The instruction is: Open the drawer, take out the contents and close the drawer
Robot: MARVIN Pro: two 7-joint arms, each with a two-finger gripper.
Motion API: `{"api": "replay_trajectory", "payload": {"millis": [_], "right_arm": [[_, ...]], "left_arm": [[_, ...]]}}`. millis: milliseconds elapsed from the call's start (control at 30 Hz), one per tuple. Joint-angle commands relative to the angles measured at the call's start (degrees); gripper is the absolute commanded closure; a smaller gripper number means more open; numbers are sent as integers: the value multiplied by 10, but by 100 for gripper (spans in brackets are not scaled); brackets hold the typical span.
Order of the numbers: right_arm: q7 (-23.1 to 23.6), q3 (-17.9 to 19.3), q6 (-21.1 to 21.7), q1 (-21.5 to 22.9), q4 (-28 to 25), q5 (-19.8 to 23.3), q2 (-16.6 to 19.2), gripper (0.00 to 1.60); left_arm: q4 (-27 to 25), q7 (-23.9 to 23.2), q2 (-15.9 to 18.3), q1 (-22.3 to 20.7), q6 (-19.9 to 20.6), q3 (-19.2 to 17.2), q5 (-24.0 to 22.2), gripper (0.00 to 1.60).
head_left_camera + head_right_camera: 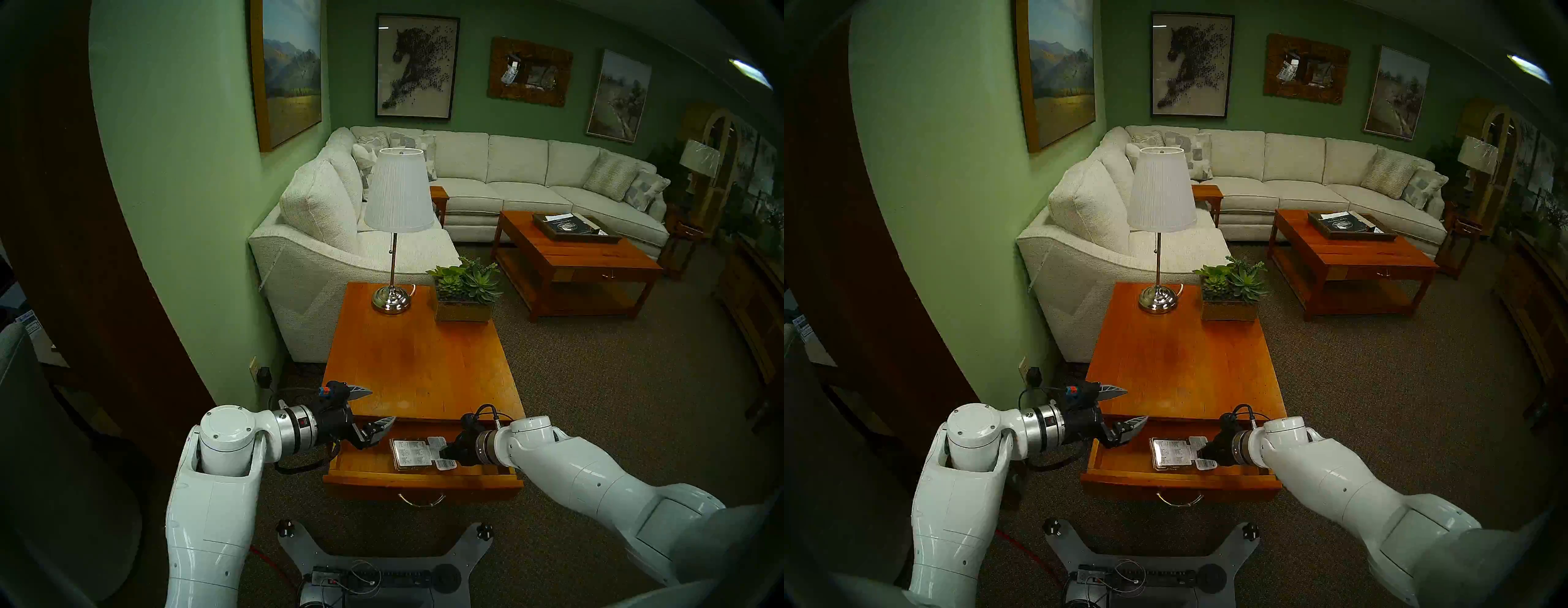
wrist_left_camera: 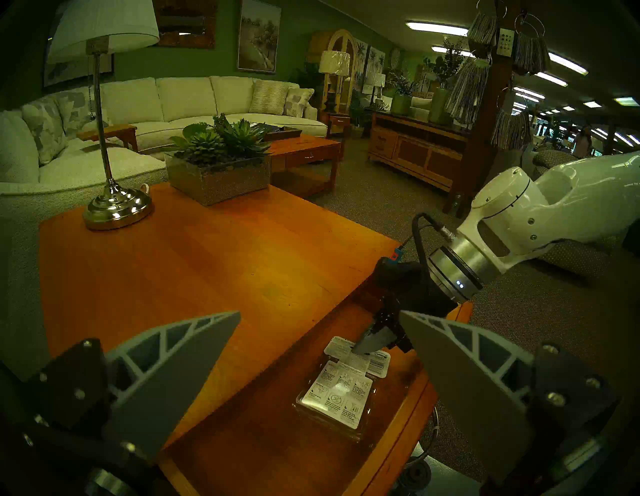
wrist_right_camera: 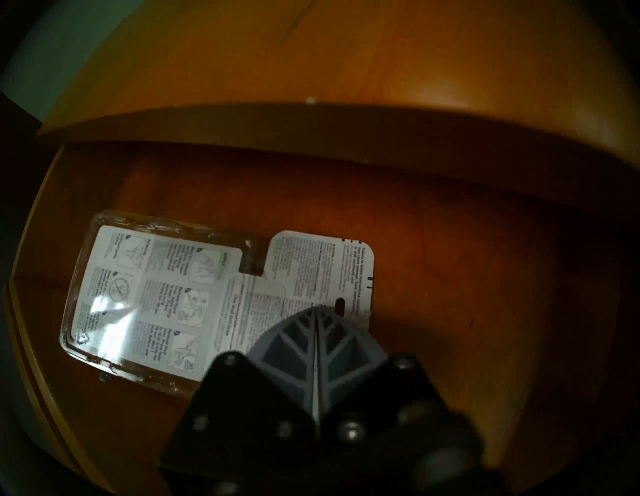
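Showroom corner, green walls, pale sofa; small end table (image 1: 420,361) with drawer (image 1: 424,482) pulled out, so opening is done. Package (image 3: 156,298) lies flat on the drawer floor. Right gripper (image 3: 317,313) pressed together on its hang-tab end; a firm hold looks likely. Left gripper (image 1: 375,407) spread, idle above the table edge. Lifting out and closing remain. Card print too small to read.

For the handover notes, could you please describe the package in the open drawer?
On the orange-brown end table with the lamp, the drawer stands pulled out. The package lies flat inside: clear plastic over white printed card, the drawer's only item, its tab end under the shut right gripper.
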Motion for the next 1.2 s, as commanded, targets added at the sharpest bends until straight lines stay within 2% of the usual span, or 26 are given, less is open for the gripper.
{"api": "replay_trajectory", "payload": {"millis": [0, 267, 300, 367, 400, 433, 467, 533, 567, 633, 867, 900, 933, 967, 1000, 1033, 1167], "right_arm": [[7, 5, -2, 11, -38, -3, 15, 160], [5, 12, -5, -13, -108, -5, 49, 160], [-3, 16, -1, -23, -134, -2, 60, 160], [6, 15, -4, -20, -129, -3, 61, 160], [-3, 20, 0, -30, -151, -1, 70, 160], [7, 17, -5, -24, -135, -3, 65, 160], [-3, 21, -1, -34, -159, -2, 75, 160], [-3, 21, -2, -37, -161, -3, 77, 160], [-25, 30, 8, -56, -201, 3, 94, 160], [-17, 28, 3, -50, -181, 2, 87, 160], [-62, 46, 18, -79, -232, 17, 108, 160], [-69, 48, 22, -82, -236, 19, 111, 139], [-69, 48, 22, -82, -236, 19, 111, 139], [-72, 49, 23, -83, -237, 21, 112, 81], [-75, 51, 25, -84, -237, 22, 113, 10], [-77, 51, 26, -84, -237, 23, 113, 0], [-77, 54, 36, -78, -226, 30, 110, 0]], "left_arm": [[-14, -1, -3, -13, -1, 1, -4, 0], [-14, -2, -4, -14, -2, 1, -2, 0], [-14, -2, -4, -14, -2, 0, -2, 0], [-14, -2, -4, -14, -2, 0, -2, 0], [-14, -2, -4, -14, -2, 0, -2, 0], [-14, -2, -4, -14, -2, 0, -2, 0], [-14, -2, -5, -14, -2, 0, -2, 0], [-14, -3, -5, -14, -2, 0, -1, 0], [-14, -3, -5, -14, -2, 0, -1, 0], [-14, -3, -5, -14, -2, 0, -1, 0], [-14, -4, -6, -14, -2, -1, 0, 0], [-14, -4, -6, -14, -2, -1, 0, 0], [-14, -4, -6, -14, -2, -1, 0, 0], [-14, -4, -7, -14, -2, -1, 0, 0], [-14, -4, -7, -14, -2, -2, 1, 0], [-14, -4, -7, -14, -2, -2, 1, 0], [-14, -5, -7, -14, -2, -2, 1, 0]]}}
